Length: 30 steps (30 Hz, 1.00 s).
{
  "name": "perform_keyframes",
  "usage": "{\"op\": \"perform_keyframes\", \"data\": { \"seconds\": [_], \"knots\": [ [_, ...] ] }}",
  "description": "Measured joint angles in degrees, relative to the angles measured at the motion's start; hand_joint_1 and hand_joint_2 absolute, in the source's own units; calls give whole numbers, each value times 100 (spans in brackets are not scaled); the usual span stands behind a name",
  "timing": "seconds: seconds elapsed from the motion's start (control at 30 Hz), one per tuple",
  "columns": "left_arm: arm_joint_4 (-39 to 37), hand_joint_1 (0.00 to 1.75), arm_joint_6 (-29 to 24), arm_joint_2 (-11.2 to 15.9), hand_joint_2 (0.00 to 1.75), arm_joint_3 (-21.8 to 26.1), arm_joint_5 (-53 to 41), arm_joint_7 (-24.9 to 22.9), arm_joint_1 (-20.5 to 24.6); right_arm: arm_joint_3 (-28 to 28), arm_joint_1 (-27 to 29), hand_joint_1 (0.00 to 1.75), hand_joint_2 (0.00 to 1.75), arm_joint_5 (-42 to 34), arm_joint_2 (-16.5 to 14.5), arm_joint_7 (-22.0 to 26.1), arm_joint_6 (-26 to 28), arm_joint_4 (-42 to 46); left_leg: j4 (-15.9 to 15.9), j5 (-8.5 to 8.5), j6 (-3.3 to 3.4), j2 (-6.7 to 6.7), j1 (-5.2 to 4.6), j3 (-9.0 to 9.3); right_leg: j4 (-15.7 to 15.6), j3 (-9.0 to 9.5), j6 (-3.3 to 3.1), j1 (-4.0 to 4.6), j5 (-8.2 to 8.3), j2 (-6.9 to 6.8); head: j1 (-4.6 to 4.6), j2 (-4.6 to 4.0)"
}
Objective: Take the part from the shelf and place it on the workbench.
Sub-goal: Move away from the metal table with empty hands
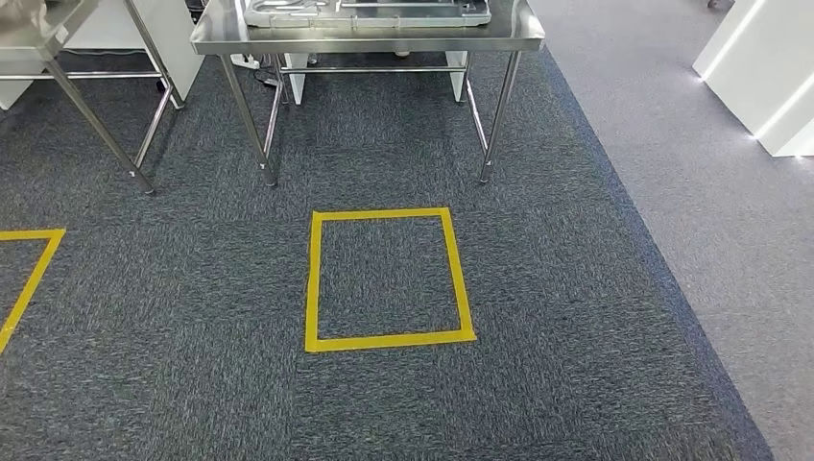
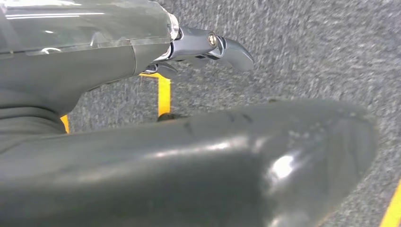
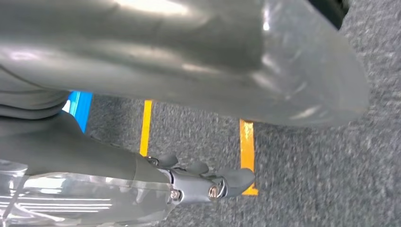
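Both hands hang over carpet, left hand (image 2: pixel 203 47) and right hand (image 3: pixel 203 182) fingers released, grasping nothing. Risk: stopping outside yellow square (image 1: pixel 389 279), counter (image 1: pixel 365 38) beyond reach.

No text, label, brand or number can be read anywhere. The only markings are wordless yellow tape lines on the carpet (image 1: pixel 576 288): a full square (image 1: pixel 389 279) in front of the steel surface (image 1: pixel 365 38) and part of another (image 1: pixel 29 274) at the left edge.
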<state>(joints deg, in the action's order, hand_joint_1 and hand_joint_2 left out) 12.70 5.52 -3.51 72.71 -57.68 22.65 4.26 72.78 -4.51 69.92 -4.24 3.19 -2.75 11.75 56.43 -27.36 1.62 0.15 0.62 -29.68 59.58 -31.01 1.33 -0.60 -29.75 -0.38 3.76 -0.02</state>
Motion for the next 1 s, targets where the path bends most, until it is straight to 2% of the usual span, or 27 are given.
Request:
{"op": "perform_keyframes", "data": {
  "seconds": [0.1, 0.13, 0.17, 0.2, 0.27, 0.3, 0.33, 0.4, 0.43, 0.5, 0.53, 0.6, 0.63, 0.67, 0.7, 0.73, 0.77, 0.83, 0.87, 0.97, 1.0],
  "knots": [
    [0, 0, 8, 11, 0, 1, 4, -19, 30, 1, -28, 0, 0, 5, -1, -2, -8, -2, -6, 37, 45, 6, -3, -44, 1086, -503, 55, -24, -570, 13, -1, 0],
    [0, 0, 8, 13, 0, 1, 4, -23, 27, 1, -28, 0, 0, 7, 0, -2, -8, -2, -2, 40, 45, 5, -7, -56, 1344, -621, 64, -26, -642, 13, -1, 0],
    [0, 0, 8, 15, 0, 1, 4, -26, 25, 0, -24, 0, 0, 9, 0, -2, -5, -2, 2, 42, 42, 4, -9, -60, 1389, -635, 65, -25, -598, 13, -1, 0],
    [0, 0, 7, 16, 0, 1, 4, -27, 22, -1, -19, 0, 0, 11, 0, -2, -2, -2, 6, 43, 38, 1, -9, -60, 1204, -536, 56, -25, -454, 13, -1, 0],
    [0, 0, 9, 13, 0, 1, 3, -21, 20, -1, -16, 0, 0, 14, 0, 3, 5, -2, 14, 48, 16, -3, -11, -48, 373, -114, 8, -18, -75, 14, 0, 0],
    [0, 0, 11, 10, 0, 1, 2, -14, 21, -1, -21, 0, 0, 14, 0, 7, 7, -2, 16, 50, -9, -5, -18, -47, 10, 62, -22, -2, 50, 14, 0, 0],
    [0, 0, 13, 7, 0, 1, -1, -3, 22, 0, -26, 0, 0, 15, 0, 14, 6, -2, 17, 53, -41, -6, -25, -47, -224, 169, -53, 13, 116, 15, 1, 0],
    [0, 0, 16, 5, 0, 1, -6, 15, 26, -1, -26, 0, 0, 15, 0, 24, 5, -2, 6, 57, -116, -7, -31, -48, -317, 194, -110, 44, 140, 19, 0, 0],
    [0, 0, 22, 9, 0, 1, -8, 19, 27, -1, -22, 0, 0, 15, -1, 28, 1, -2, 11, 58, -148, -7, -29, -47, -335, 194, -145, 31, 163, 19, 0, 0],
    [0, 0, 38, 22, 0, 1, -10, 19, 27, -2, -19, 0, 0, 15, -1, 31, -13, -1, 200, -85, -206, -9, -22, -124, -374, 189, -218, 5, 210, 12, 0, 0],
    [0, 0, 47, 28, 0, 0, -11, 18, 28, -2, -21, 0, 0, 15, -1, 31, -23, -1, 451, -254, -230, -10, -14, -232, -390, 181, -251, -7, 234, 6, 1, 0],
    [0, 0, 56, 31, 0, -1, -13, 15, 28, -2, -22, 0, 0, 15, 1, 31, -37, -1, 1184, -677, -273, -10, 3, -548, -386, 146, -288, 6, 249, -4, 1, 0],
    [0, 0, 57, 32, 0, -1, -14, 14, 26, -2, -20, 0, 0, 15, 1, 30, -42, -2, 1499, -808, -290, -9, 9, -676, -382, 131, -291, 12, 254, -6, 1, 0],
    [0, 0, 56, 33, 0, 0, -14, 13, 21, -2, -16, 0, 0, 16, 2, 27, -46, -2, 1650, -837, -301, -9, 10, -725, -375, 119, -290, 17, 256, -7, 1, 0],
    [0, 0, 55, 36, 0, 1, -14, 12, 16, -2, -13, 0, 0, 16, 2, 23, -51, -2, 1604, -766, -304, -8, 11, -681, -366, 114, -288, 20, 257, -8, 1, 0],
    [0, 0, 53, 40, 0, 1, -16, 11, 13, -2, -10, 0, 0, 17, 1, 18, -56, -2, 1314, -596, -295, -8, 10, -518, -354, 113, -283, 22, 255, -8, 1, 0],
    [0, 0, 51, 45, 0, 1, -20, 11, 13, -1, -9, 0, 0, 18, 1, 14, -59, -2, 894, -401, -274, -6, 9, -290, -337, 112, -274, 24, 251, -8, 1, 0],
    [0, 0, 49, 55, 0, -1, -30, 13, 18, -1, -9, 0, 0, 18, -1, 11, -59, -2, 189, -157, -203, -2, -14, 60, -287, 97, -226, 47, 235, -6, 1, 0],
    [0, 0, 49, 59, 0, -1, -34, 15, 17, 0, -9, 0, 0, 17, -2, 11, -57, -2, 44, -129, -167, -1, -26, 121, -270, 87, -195, 54, 230, -4, 1, 0],
    [0, 0, 49, 62, 0, 0, -38, 18, 7, 0, -9, 0, 0, 16, -1, 11, -52, -2, -13, -100, -66, -5, -34, 116, -257, 77, -94, 40, 226, 2, 0, 0],
    [0, 0, 49, 62, 0, 0, -38, 18, 9, 0, -9, 0, 0, 16, 1, 11, -52, -2, -36, -76, -30, -4, -26, 121, -178, 43, -59, 33, 163, 6, 0, 0]
  ]
}}
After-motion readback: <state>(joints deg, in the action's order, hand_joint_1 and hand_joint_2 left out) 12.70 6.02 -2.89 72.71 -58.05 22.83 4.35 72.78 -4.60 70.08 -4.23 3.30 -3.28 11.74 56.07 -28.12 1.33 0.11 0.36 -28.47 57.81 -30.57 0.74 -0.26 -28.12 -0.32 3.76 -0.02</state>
